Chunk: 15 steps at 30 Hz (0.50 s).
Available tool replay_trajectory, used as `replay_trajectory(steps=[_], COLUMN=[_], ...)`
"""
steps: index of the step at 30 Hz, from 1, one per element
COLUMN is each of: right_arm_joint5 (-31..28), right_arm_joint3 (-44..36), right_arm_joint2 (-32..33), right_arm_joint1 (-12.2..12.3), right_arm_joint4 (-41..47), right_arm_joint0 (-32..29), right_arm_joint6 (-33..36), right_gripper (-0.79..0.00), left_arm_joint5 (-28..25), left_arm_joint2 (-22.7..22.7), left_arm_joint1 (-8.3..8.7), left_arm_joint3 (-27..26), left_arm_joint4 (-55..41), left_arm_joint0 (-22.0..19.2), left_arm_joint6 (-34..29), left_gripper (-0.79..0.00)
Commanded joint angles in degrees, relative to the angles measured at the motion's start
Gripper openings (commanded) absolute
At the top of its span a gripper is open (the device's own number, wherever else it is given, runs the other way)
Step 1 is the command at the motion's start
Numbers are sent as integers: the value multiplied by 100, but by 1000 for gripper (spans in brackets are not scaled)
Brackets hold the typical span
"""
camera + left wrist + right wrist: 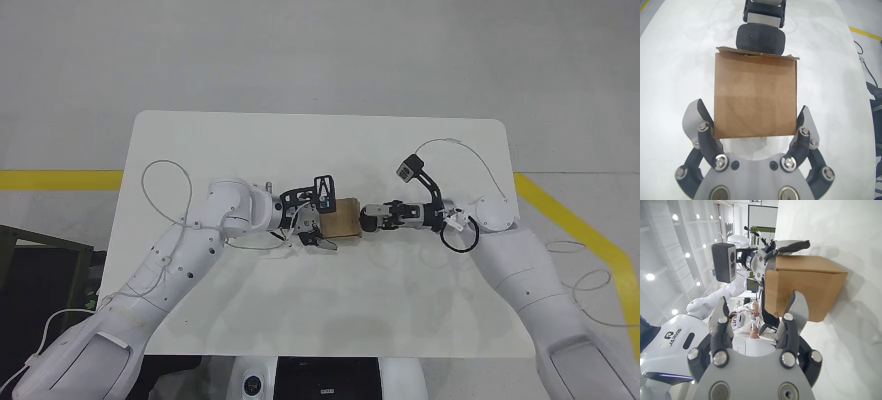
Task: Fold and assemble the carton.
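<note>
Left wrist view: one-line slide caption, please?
Left gripper flanks the carton; right gripper presses its far end.

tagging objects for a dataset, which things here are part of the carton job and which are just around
Job: carton; left claw flanking one end; right claw against the opposite end.
Just around: white table; yellow floor line.

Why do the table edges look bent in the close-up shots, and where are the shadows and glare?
Left wrist view: the lens bows the edges of the table, and the carton throws a soft shadow onto it. Right wrist view: ceiling lamps flare into bright spots, and a soft carton shadow lies on the table. Top view: the table is evenly lit, without glare.
</note>
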Motion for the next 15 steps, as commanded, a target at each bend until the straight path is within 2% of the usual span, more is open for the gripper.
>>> replay_trajectory(steps=[1, 15], right_arm_joint5=[27, 99], right_arm_joint3=[34, 242], right_arm_joint2=[-27, -123], right_arm_joint1=[-5, -33], right_arm_joint4=[-93, -660], right_arm_joint0=[9, 112], right_arm_joint6=[27, 77], right_gripper=[-419, -502], left_arm_joint5=[-4, -24], left_arm_joint2=[-1, -18], left_arm_joint1=[-2, -15], left_arm_joint3=[6, 30], left_arm_joint4=[9, 33], left_arm_joint0=[-5, -1], left_arm_joint6=[-8, 5], left_gripper=[0, 0])
